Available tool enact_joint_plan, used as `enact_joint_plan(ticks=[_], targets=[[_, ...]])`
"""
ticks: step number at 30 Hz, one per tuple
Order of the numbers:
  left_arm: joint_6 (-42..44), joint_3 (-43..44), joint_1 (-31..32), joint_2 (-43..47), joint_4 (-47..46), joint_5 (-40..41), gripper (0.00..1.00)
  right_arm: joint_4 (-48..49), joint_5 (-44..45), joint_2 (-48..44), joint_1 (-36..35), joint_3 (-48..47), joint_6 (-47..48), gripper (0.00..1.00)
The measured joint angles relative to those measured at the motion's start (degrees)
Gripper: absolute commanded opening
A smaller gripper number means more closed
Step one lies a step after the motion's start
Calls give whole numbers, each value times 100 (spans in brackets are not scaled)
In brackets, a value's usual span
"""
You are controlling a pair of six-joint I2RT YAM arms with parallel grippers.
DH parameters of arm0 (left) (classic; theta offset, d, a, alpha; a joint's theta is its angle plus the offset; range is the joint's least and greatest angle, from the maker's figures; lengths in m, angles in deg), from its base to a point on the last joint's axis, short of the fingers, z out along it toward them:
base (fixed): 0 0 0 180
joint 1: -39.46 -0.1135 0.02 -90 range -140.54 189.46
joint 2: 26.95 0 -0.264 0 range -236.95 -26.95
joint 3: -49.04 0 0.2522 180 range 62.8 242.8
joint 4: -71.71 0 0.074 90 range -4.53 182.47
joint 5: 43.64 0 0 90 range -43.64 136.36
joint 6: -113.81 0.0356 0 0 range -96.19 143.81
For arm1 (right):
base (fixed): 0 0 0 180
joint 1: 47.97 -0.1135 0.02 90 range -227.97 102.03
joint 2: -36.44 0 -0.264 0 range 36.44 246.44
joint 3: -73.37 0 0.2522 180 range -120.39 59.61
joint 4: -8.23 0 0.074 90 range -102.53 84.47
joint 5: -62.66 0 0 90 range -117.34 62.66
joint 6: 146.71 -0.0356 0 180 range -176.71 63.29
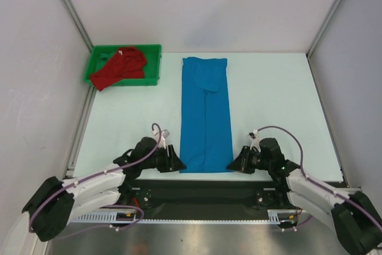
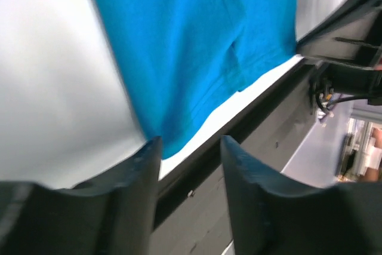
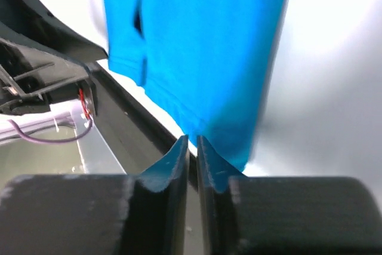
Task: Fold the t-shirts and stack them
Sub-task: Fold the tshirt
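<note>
Blue shirt point(image 1: 205, 111): folded into a long, narrow strip, flat on the table point(image 1: 274, 106), running from the far side to the near edge, midway between the arms.
Near hem: lies along the table's near edge; both grippers sit at its two corners.
Left gripper point(image 1: 181, 163): low at the shirt's near-left corner, pointing inward at it.
Left fingers point(image 2: 140, 177): clearly apart, about half spread. The wrist view shows the shirt's corner and the table edge through the gap; the corner is just beside one fingertip. Nothing is held.
Right gripper point(image 1: 231, 163): low at the near-right corner, its tip touching the shirt's edge.
Right fingers point(image 3: 173, 165): drawn almost together, with only a thin slit between them. Their tips meet the hem close to the corner. I cannot tell whether any cloth is pinched; the shirt lies flat there.
Red shirt point(image 1: 122, 67): crumpled in the tray point(image 1: 152, 58), with one end spilling over its near-left rim.
Tray: green, at the far-left corner of the table, well apart from the blue shirt.
</note>
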Motion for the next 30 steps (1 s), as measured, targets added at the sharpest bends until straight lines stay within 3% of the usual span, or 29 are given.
enact_joint_plan(ticks=[1,2,5,8,16,21,25,30], targets=[[-4,31,4,214,243,55,58,-330,61,-317,11,-61,-2,26],[-7,103,9,387,535,127,60,-704,146,-623,37,-170,0,38],[-50,387,15,791,1244,398,62,-1561,363,-1235,221,-546,13,54],[-247,579,15,903,1620,610,58,-2065,450,-1438,564,-813,44,61],[-1005,332,20,498,1733,872,52,-2647,299,-876,1093,-728,223,61],[-1344,295,24,52,1235,848,52,-2686,219,-804,1150,-717,306,58],[-1445,310,24,-444,723,702,46,-2623,136,-575,1150,-717,328,57],[-1440,365,48,-529,660,686,46,-2498,52,-444,1097,-717,323,57]])
